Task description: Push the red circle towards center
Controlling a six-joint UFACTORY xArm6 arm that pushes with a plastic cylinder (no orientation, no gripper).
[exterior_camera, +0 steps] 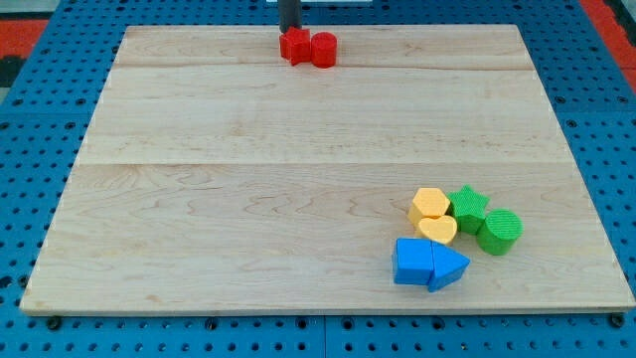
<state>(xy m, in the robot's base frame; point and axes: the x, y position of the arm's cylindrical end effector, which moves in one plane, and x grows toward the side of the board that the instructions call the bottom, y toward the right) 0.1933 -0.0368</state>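
Note:
The red circle (324,49) lies on the wooden board (248,179) near the view's top edge, just right of the middle. A red star-like block (295,47) touches its left side. My tip (288,30) comes down from the view's top and stands right behind the red star-like block, up and to the left of the red circle.
A cluster lies at the view's bottom right: a yellow hexagon (430,203), a yellow heart (437,230), a green star (468,205), a green circle (500,231), a blue cube (411,262) and a blue triangle (449,266). Blue pegboard (40,149) surrounds the board.

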